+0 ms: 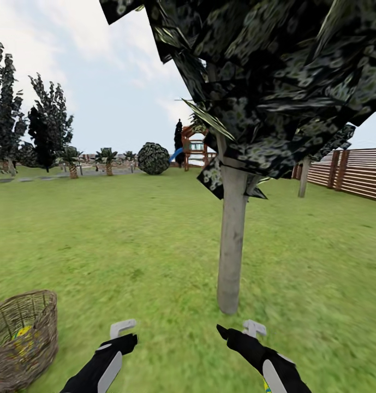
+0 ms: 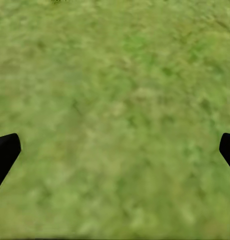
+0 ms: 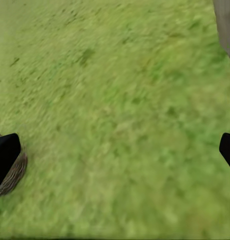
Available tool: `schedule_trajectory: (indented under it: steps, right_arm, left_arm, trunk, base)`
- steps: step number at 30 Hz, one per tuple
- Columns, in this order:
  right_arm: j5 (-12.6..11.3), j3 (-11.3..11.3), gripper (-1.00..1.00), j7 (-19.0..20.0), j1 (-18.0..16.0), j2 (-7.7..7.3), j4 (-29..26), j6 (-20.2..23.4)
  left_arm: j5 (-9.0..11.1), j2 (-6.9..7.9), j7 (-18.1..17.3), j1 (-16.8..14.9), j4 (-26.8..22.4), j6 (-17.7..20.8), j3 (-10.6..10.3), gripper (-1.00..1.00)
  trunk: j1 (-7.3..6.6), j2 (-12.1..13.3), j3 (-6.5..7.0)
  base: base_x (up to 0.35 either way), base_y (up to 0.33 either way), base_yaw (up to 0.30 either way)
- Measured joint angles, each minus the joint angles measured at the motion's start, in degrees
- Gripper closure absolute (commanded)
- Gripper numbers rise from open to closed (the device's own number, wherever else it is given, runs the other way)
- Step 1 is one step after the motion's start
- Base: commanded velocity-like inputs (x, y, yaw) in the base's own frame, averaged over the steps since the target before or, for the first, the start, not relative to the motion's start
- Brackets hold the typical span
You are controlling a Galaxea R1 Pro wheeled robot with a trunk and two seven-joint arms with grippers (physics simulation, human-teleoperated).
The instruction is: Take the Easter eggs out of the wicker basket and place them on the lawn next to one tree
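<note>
The wicker basket (image 1: 24, 341) stands on the lawn (image 1: 155, 245) at the lower left; a yellow Easter egg (image 1: 22, 334) shows through its weave, and how many lie inside I cannot tell. The tree (image 1: 232, 240) with its pale grey trunk rises just ahead, right of centre. My left gripper (image 1: 124, 334) hangs open over bare grass right of the basket. My right gripper (image 1: 239, 331) is open too, just short of the trunk's foot. A yellow and blue-green sliver (image 1: 266, 385) peeks out beside my right forearm, too small to identify. The left wrist view has the open left gripper (image 2: 115, 155) over grass. The right wrist view has the open right gripper (image 3: 115, 155), the trunk (image 3: 226, 25) and the basket's edge (image 3: 16, 174).
A slatted brown fence (image 1: 354, 172) runs along the right, with another pale trunk (image 1: 303, 177) before it. Far back stand a round bush (image 1: 153, 158), a playset (image 1: 194, 146), small palms (image 1: 107, 160) and dark trees (image 1: 46, 128). Open grass stretches ahead and around the trunk.
</note>
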Motion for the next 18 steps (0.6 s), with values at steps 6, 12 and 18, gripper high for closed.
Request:
schedule_trajectory:
  steps: [6,12,18]
  right_arm:
    - [0.0,0.0,-1.00,0.0,0.0,0.00,0.0,0.0]
    - [0.0,0.0,-1.00,0.0,0.0,0.00,0.0,0.0]
    - [0.0,0.1,-1.00,0.0,0.0,0.00,0.0,-0.1]
  left_arm:
    - [0.0,-0.04,0.0,0.0,0.0,0.0,0.0,-1.00]
    - [0.0,-0.04,0.0,0.0,0.0,0.0,0.0,-1.00]
    - [0.0,-0.04,0.0,0.0,0.0,0.0,0.0,-1.00]
  trunk:
    - [-1.32,2.4,1.08]
    - [-2.64,4.8,2.15]
    - [-3.96,7.2,3.23]
  base:
    - [0.000,0.000,0.290]
    - [0.000,0.000,0.290]
    - [0.000,0.000,0.290]
